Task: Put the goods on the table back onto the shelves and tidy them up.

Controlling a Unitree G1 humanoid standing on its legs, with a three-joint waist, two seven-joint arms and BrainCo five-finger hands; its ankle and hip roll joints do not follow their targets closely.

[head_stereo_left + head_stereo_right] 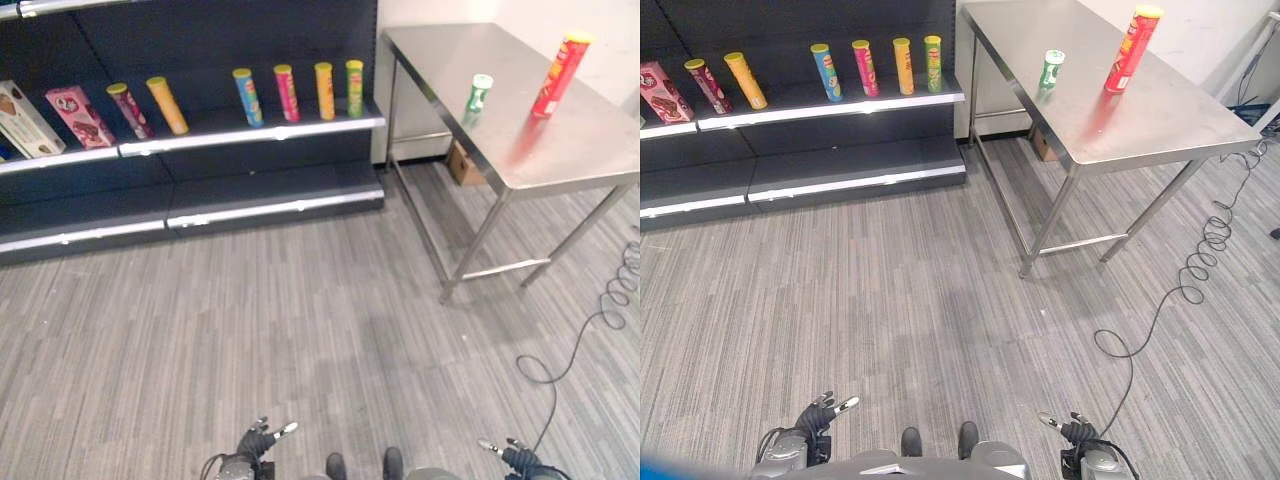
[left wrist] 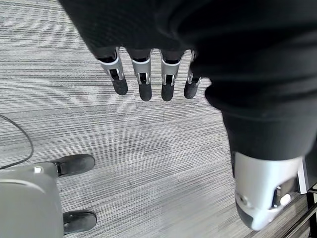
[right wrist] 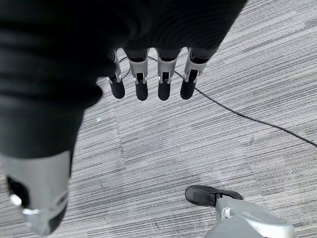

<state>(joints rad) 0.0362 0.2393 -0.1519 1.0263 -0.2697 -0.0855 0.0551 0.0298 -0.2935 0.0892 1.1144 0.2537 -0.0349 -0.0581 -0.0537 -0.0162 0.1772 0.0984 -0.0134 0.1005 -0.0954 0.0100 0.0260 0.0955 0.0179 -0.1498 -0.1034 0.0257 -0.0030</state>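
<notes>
Standing on the steel table (image 1: 560,150): red can (image 1: 560,75), green can (image 1: 479,96); left hand (image 2: 148,74), right hand (image 3: 148,74) relaxed, empty.

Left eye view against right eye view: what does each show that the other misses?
Left eye view: a cream biscuit box at the far left end of the dark shelf. Right eye view: the whole right corner of the steel table. Both: a tall red tube and a short green can upright on the table, a pink box and six coloured tubes on the shelf, the left hand and right hand, fingers open.

Grey striped carpet floor (image 1: 300,330), pale wall (image 1: 470,12) behind the steel table (image 1: 600,150).
</notes>
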